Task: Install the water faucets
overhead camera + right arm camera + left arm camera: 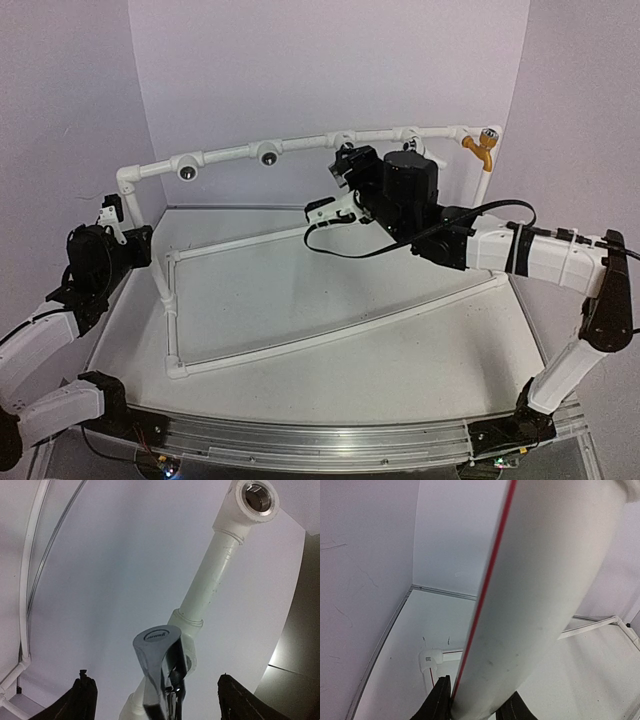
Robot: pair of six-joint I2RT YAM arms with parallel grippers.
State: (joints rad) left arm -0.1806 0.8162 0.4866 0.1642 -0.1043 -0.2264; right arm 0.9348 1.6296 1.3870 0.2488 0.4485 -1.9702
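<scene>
Right gripper (155,690) open; silver-grey metal lever faucet (157,655) centred between jaws, untouched, long axis pointing away into white pipe rail (210,575). Left gripper (476,707) clamped white frame upright (545,580), far left.

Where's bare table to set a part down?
Inside the pipe frame's floor loop, and the strip between its front pipe and the near aluminium rail. Crowded: the top rail, where the right tool straddles the silver faucet; left tool clamps the left upright.

Overhead cam's looking down from above the near edge at the whole tabletop (400,370) and pipe frame (230,156), while the wrist cams are sitting super close to that same frame, both facing roughly level.
</scene>
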